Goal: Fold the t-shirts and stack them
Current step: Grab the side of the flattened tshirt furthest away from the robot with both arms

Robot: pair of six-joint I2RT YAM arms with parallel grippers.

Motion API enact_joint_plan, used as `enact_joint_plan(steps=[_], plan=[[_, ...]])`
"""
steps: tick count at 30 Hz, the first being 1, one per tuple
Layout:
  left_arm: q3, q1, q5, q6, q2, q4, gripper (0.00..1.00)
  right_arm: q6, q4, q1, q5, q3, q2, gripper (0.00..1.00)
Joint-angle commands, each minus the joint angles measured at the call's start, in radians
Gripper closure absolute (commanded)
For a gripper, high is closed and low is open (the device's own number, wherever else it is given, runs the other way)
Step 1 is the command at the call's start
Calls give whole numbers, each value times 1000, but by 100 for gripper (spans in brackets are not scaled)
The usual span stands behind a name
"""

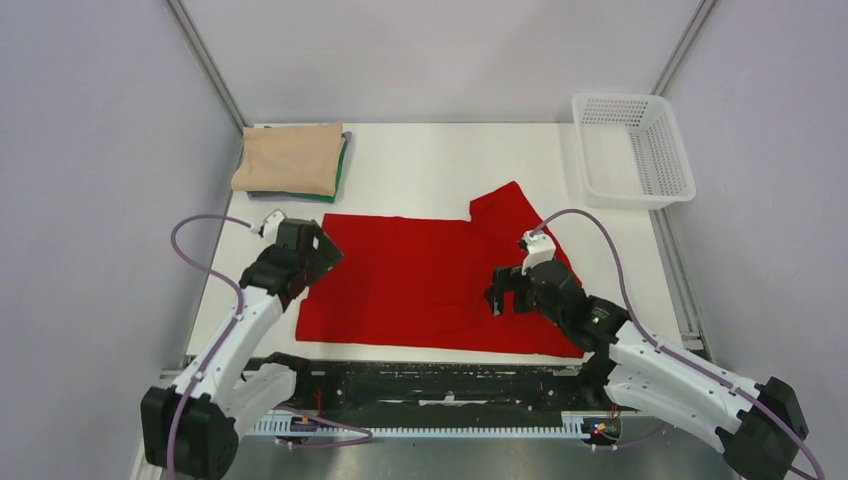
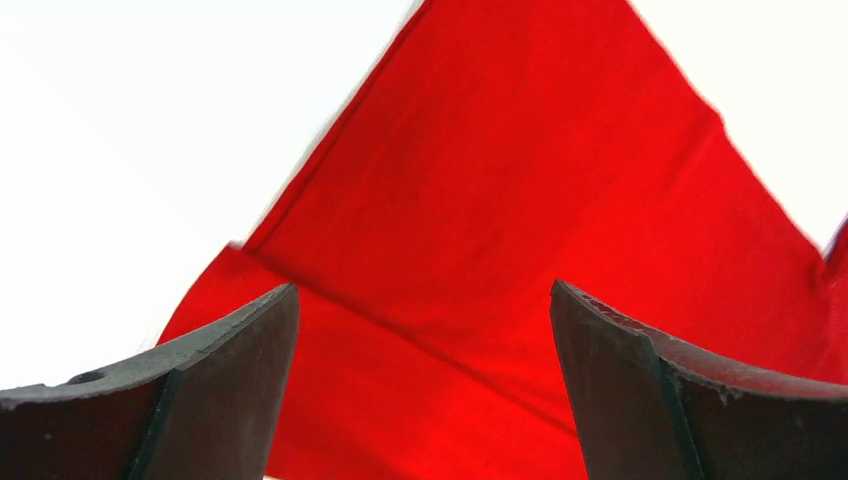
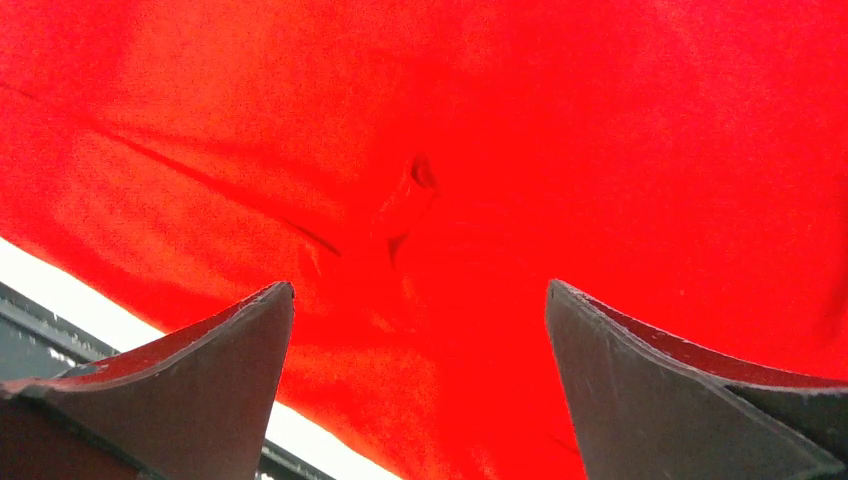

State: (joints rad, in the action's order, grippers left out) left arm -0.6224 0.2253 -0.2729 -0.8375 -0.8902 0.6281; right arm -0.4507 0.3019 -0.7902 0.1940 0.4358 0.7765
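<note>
Red t-shirt (image 1: pixel 430 285) is lying spread across the near half of the worktop (image 1: pixel 440 160), seemingly partly folded, with one sleeve sticking out toward the far right. Left claw (image 1: pixel 322 256) is hovering over its left edge with jaws apart, gripping nothing; right claw (image 1: pixel 503 292) is hanging over its right part, likewise spread and empty. Farther back, at the far-left corner, beige t-shirt (image 1: pixel 290 158) is sitting folded on top of dark green t-shirt (image 1: pixel 341 172). At least three shirts are looking finished and stacked; the red one is waiting for more folds and then placing on that pile.
</note>
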Motion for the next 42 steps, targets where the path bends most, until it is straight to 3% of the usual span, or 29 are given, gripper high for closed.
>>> enact_joint_plan(steps=[1,11,16,27,34,38,42], plan=[[-141,-5,-94,45,-188,-95,0,42,-136,-5,120,50,24,2],[-419,-72,-155,102,-711,-283,4,146,-204,23,185,35,101,2],[-494,-116,-136,115,-852,-342,5,157,-214,62,145,24,149,2],[-600,-127,-122,144,-1019,-291,20,154,-251,164,16,-6,191,2],[-635,-124,-146,156,-1052,-268,27,165,-258,172,12,-20,169,2],[-689,-118,-139,151,-1093,-200,38,164,-258,176,17,-28,153,2],[-695,-90,-159,155,-1097,-151,39,165,-259,178,46,-32,141,2]])
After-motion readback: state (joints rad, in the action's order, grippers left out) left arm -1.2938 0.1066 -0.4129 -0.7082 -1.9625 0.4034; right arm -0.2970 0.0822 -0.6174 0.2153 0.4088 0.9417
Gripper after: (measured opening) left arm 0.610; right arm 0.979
